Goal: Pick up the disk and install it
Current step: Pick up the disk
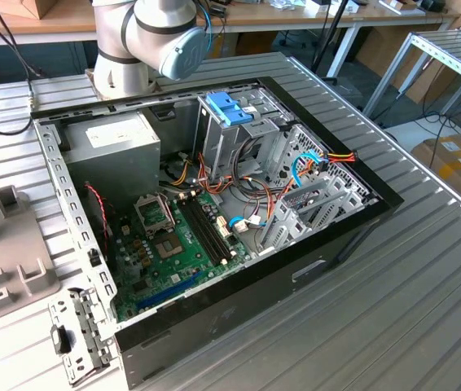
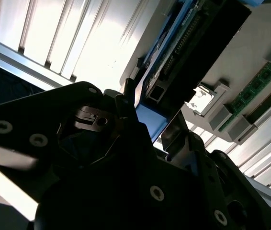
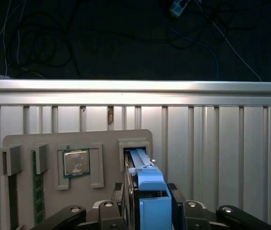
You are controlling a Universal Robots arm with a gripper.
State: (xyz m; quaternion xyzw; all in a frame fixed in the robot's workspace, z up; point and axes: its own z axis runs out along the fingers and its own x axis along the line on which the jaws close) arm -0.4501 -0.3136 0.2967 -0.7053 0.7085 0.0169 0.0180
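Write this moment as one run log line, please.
tool: part open around disk | disk: standing in grey holder slot, not yet lifted | computer case: open

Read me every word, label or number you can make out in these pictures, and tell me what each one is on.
Nothing reads clearly.
On the power supply box, the white sticker: print too small to read.
On the chip in the grey holder: markings blurred.
On the disk, between the gripper fingers: no label face showing.
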